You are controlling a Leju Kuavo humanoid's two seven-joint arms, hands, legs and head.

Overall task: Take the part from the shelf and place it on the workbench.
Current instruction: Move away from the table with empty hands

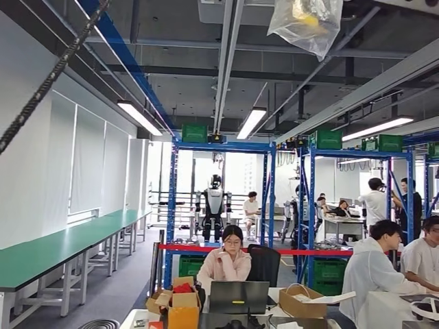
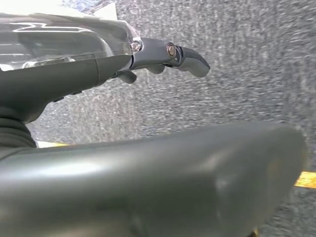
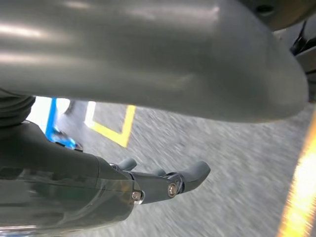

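Presently both hands hang empty, fingers apart: left hand (image 2: 164, 57), right hand (image 3: 164, 182) over grey speckled floor (image 2: 242, 74). Risk: blue steel shelf (image 1: 269, 185) stands far off; walking could misalign approach.

- Shelf racks (image 1: 222, 146): blue uprights and beams.
- Crates (image 1: 195, 132) on top of the racks: green.
- Long workbenches (image 1: 62, 248) along the wall: green tops on white legs.
- Barrier tape (image 1: 188, 247) across the rack: red.
- Seated person's top (image 1: 223, 266): pale pink.
- Cardboard box (image 1: 184, 308): orange-brown, with something red inside.
- Left hand (image 2: 111, 64): dark grey, over speckled grey carpet (image 2: 242, 74).
- Right hand (image 3: 123, 182): dark grey; floor lines (image 3: 111, 129) yellow.
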